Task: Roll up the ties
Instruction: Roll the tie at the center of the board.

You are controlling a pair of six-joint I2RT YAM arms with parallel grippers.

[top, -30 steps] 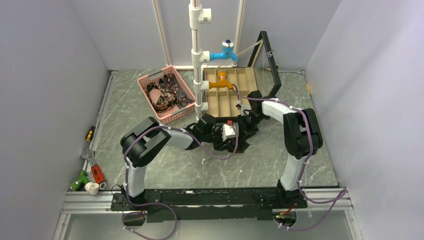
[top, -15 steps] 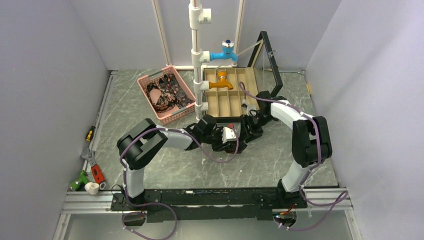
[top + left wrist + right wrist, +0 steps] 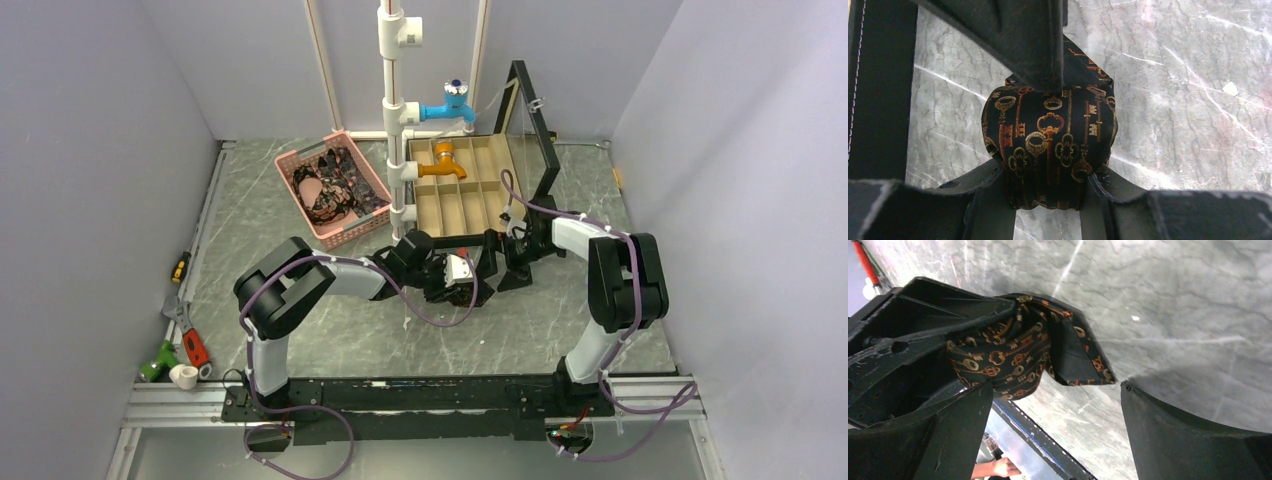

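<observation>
A dark tie with a gold and orange key pattern is wound into a roll. My left gripper is shut on it, one finger on each side of the roll, just above the marble tabletop. In the right wrist view the same roll shows a loose pointed end sticking out. My right gripper stands wide open beside the roll, with nothing between its fingers. From above, both grippers meet at mid-table, left gripper and right gripper. More patterned ties lie in the pink basket.
A wooden compartment box with its lid raised stands just behind the grippers. A white pipe stand with blue and orange taps rises between basket and box. Hand tools lie at the left edge.
My right gripper has opened from nearly shut to wide and drawn back to the right of the roll. The left gripper has kept its hold and barely moved.
</observation>
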